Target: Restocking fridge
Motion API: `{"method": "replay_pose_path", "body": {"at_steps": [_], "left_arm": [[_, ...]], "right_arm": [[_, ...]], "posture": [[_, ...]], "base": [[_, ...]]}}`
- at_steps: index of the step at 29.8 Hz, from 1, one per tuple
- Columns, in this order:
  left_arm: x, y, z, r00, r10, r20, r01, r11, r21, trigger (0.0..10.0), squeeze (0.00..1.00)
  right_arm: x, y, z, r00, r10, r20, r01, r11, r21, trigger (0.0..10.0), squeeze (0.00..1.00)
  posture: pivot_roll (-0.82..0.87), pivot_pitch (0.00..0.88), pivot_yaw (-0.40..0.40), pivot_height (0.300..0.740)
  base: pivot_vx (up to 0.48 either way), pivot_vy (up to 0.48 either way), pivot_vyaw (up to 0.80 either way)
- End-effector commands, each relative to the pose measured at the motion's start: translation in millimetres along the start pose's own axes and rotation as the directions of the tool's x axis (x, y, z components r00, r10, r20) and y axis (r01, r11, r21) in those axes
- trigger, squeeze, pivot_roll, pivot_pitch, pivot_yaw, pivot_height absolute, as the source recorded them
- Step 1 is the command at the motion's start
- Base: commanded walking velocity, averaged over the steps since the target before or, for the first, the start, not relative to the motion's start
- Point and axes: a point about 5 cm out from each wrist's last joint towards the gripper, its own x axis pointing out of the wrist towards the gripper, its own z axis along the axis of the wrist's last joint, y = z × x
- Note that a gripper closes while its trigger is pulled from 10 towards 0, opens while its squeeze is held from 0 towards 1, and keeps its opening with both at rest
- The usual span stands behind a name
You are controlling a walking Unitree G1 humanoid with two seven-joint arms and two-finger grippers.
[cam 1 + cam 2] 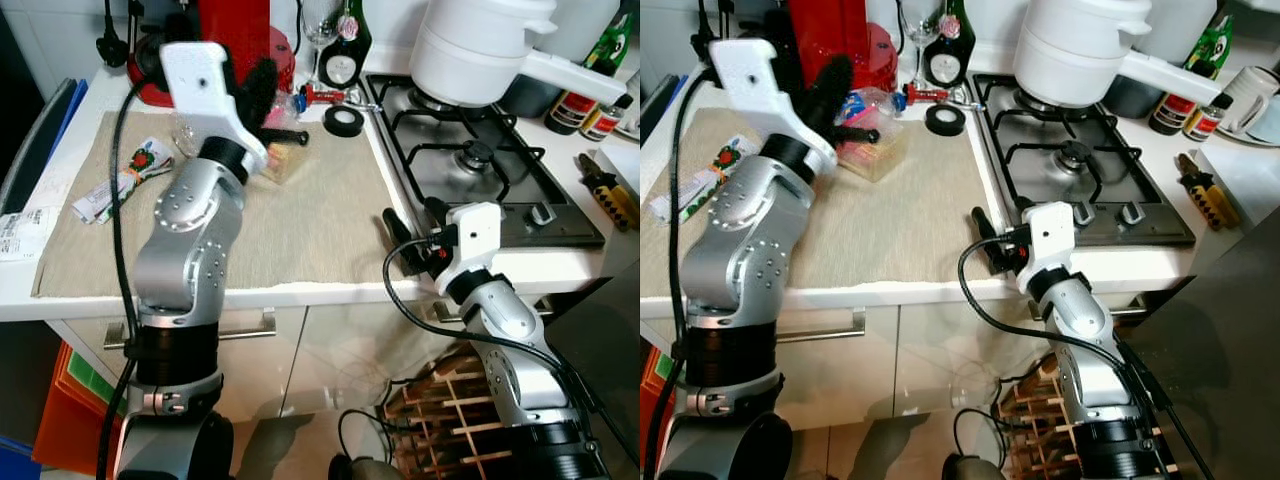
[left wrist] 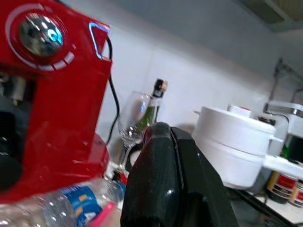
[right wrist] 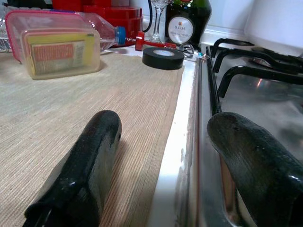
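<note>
From my head, my left gripper (image 1: 845, 95) hangs raised above the plastic food box (image 1: 872, 150) on the beige mat (image 1: 910, 220); a careless drop could knock the water bottle (image 1: 875, 103) or wine glass (image 1: 318, 30) just behind.

My left wrist shows its fingers (image 2: 175, 189) pressed together, empty, facing the red machine (image 2: 52, 94).

My right wrist shows fingers (image 3: 80, 165) spread wide, resting at the counter's front edge by the hob (image 3: 246, 94); the box lies well ahead.
</note>
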Motion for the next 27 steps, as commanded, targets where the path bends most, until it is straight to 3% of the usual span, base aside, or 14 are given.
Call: {"method": "replay_pose_path", "body": {"at_steps": [1, 17, 27], "left_arm": [[-0.1, -3.4, 7, 0.999, -0.009, 0.036, 0.008, 1.0, 0.027, 0.0, 0.0], [-25.7, 8.5, -5, 0.998, 0.059, -0.02, -0.058, 0.996, 0.07, 0.0, 0.0], [-40.8, -4.6, -27, 0.993, 0.058, -0.099, -0.053, 0.997, 0.054, 0.0, 0.0]], "right_arm": [[2.2, -1.9, 2, 1.0, 0.001, 0.008, -0.001, 1.0, -0.011, 10.0, 0.0], [7.2, -1.4, 3, 1.0, -0.008, 0.021, 0.008, 1.0, -0.002, 10.0, 0.0], [12.0, -2.6, 3, 0.999, -0.02, 0.032, 0.02, 1.0, -0.004, 10.0, 0.0]], "posture": [[-0.07, 0.047, -0.116, 0.74], [-0.04, 0.045, -0.112, 0.74], [-0.03, 0.024, -0.099, 0.74]], "base": [[0.0, 0.0, 0.0], [0.0, 0.0, 0.0], [0.0, 0.0, 0.0]]}}
